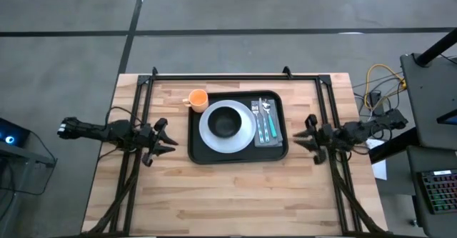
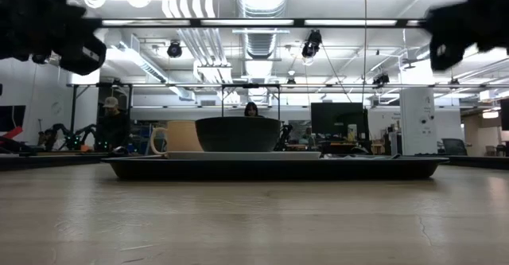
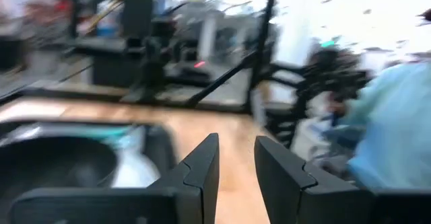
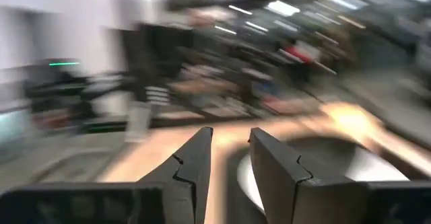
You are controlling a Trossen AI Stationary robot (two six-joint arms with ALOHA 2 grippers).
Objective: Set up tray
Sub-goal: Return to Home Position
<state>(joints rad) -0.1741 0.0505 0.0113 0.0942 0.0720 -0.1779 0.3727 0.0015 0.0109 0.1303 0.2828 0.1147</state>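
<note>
The black tray [image 1: 237,152] lies mid-table. On it sit a white plate [image 1: 207,127] carrying a dark bowl [image 1: 227,122], an orange cup [image 1: 197,99] at its far-left corner, and a grey napkin [image 1: 277,127] with teal-handled cutlery [image 1: 265,127] on its right side. My left gripper [image 1: 166,139] hovers open just left of the tray. My right gripper [image 1: 303,136] hovers open just right of it. In the low view both grippers hang above the table, with the bowl [image 2: 238,134] and cup [image 2: 181,136] standing on the tray [image 2: 270,168]. Neither gripper holds anything.
Bare wooden tabletop [image 1: 235,195] lies on the near side of the tray and to both sides of it. A black frame rail [image 1: 235,76] runs along the far edge, with arm supports at left and right. People [image 2: 251,109] show in the room beyond.
</note>
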